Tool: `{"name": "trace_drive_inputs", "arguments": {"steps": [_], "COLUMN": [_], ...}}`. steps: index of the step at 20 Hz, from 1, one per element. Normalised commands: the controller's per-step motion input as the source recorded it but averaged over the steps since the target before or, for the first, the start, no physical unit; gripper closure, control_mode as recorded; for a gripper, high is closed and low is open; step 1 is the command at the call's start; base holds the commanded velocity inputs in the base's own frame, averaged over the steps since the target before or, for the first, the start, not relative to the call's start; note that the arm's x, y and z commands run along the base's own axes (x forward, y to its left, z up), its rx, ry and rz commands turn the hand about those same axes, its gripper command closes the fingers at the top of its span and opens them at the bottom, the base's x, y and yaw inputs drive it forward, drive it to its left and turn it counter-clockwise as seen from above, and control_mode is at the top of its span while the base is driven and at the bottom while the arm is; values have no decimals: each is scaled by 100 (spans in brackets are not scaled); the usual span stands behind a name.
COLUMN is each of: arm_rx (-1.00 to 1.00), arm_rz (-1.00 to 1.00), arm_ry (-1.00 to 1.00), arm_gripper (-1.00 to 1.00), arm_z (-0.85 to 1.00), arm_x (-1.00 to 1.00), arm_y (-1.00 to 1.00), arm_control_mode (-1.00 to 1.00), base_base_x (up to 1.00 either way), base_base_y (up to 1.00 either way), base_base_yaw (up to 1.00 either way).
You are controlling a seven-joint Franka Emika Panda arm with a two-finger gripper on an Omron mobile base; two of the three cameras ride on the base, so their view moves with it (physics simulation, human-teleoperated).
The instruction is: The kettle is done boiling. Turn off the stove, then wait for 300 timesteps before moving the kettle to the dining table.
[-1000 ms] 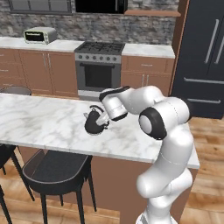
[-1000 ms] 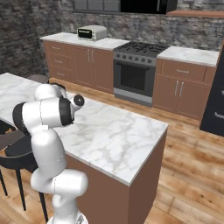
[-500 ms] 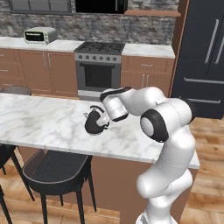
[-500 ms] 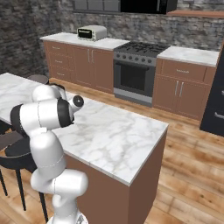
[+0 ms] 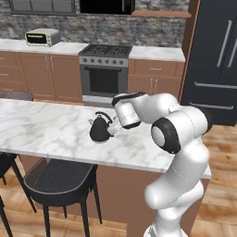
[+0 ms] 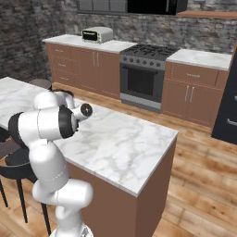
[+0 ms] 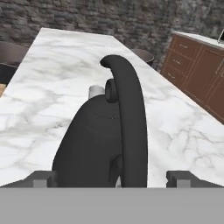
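Observation:
The black kettle [image 5: 99,130] stands upright on the dining table [image 5: 51,127], a long white marble slab, near its right part. My gripper [image 5: 114,129] is at the kettle's right side, level with its arched handle. In the hand view the kettle [image 7: 94,140] is very close, its handle [image 7: 131,127] rising between my two fingertips. My gripper [image 7: 111,177] is open, with one fingertip [image 7: 43,177] far left and the other far right, neither touching the handle. The pale spout [image 7: 96,91] points away from the hand. The stove [image 5: 105,52] stands at the back wall, and in the right base view the stove [image 6: 149,52] shows too.
Dark stools [image 5: 62,178] stand at the table's near side. A toaster oven [image 5: 42,37] sits on the back counter, and a dark fridge [image 5: 217,60] stands at the right. In the right base view my arm [image 6: 48,125] covers the kettle, and the table [image 6: 125,143] ends at its right.

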Motion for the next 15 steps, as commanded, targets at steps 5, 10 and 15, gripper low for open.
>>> {"name": "trace_drive_inputs", "arguments": {"steps": [5,10,15], "arm_rx": [0,0,0], "arm_rz": [0,0,0], "arm_ry": [-9,-14,-12], "arm_gripper": [-100,-100,-100], "arm_z": [11,30,37], "arm_x": [-29,-37,-38], "arm_y": [-24,-16,-8], "arm_control_mode": [-100,-100,-100], "base_base_x": [0,0,0], "base_base_y": [0,0,0], "base_base_yaw": [0,0,0]}}
